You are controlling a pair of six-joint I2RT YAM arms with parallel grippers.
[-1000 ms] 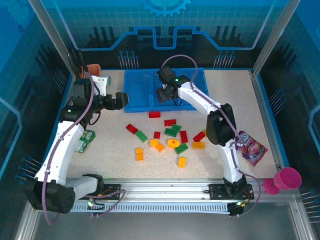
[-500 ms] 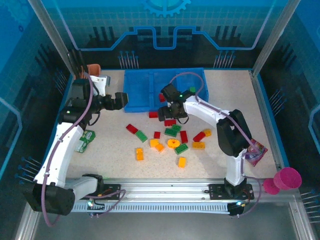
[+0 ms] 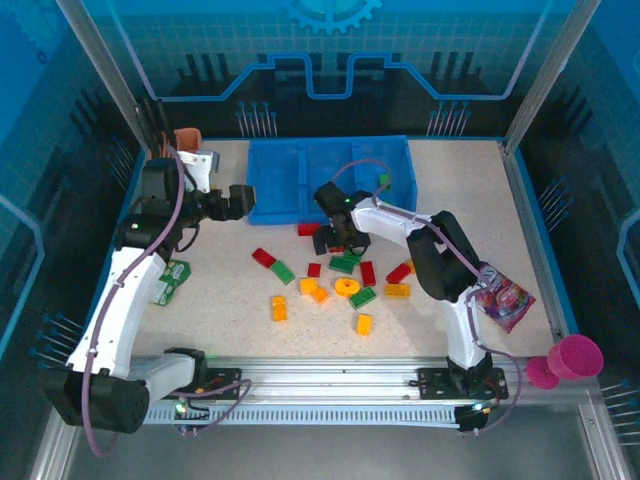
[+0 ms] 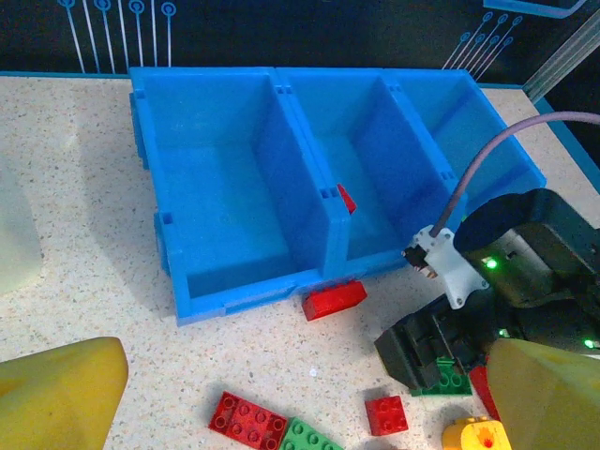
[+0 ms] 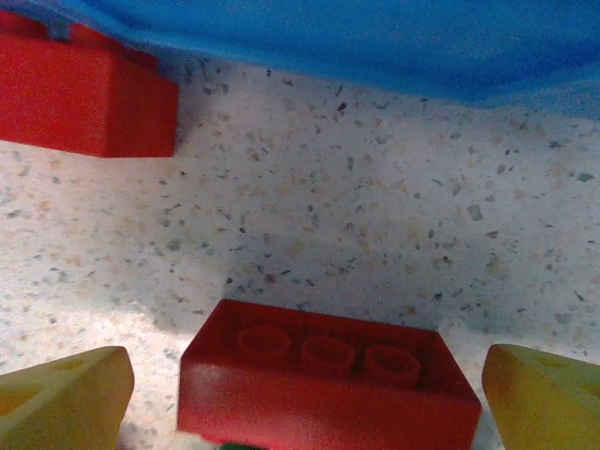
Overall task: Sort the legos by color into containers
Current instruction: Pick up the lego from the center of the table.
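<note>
The right hand (image 5: 305,412) sits low over the worktop (image 5: 375,216) with its yellow fingers (image 5: 56,398) spread wide, one in each lower corner of the wrist view. A red brick (image 5: 328,375) lies between them, touched by neither. The hand is open and lined up with one finger off each end of the brick, apparently so that closing would pinch it squarely. Seen from above, this spot is at the middle of the frame, just below the near wall of the blue tray (image 4: 234,291), a short carry from its three compartments. A second red brick (image 4: 334,298) lies outside that wall, right against it. The left hand (image 3: 241,200) hangs beside the tray's left end, also open with nothing between its fingers, seemingly parked clear of the other arm's reach. The rest of the legos (image 3: 362,297) are scattered below the tray at mid-frame. A red piece (image 4: 346,198) leans on a divider in the middle compartment, half hidden by the wall, and a small green piece (image 3: 383,180) seems to sit in the right compartment. From above, the right hand's black body partly hides the targeted brick. The right wrist view's bottom edge cuts off the brick's base, where a green sliver shows, so I cannot tell whether it lies flat or rests partly on a green brick (image 4: 441,380).
</note>
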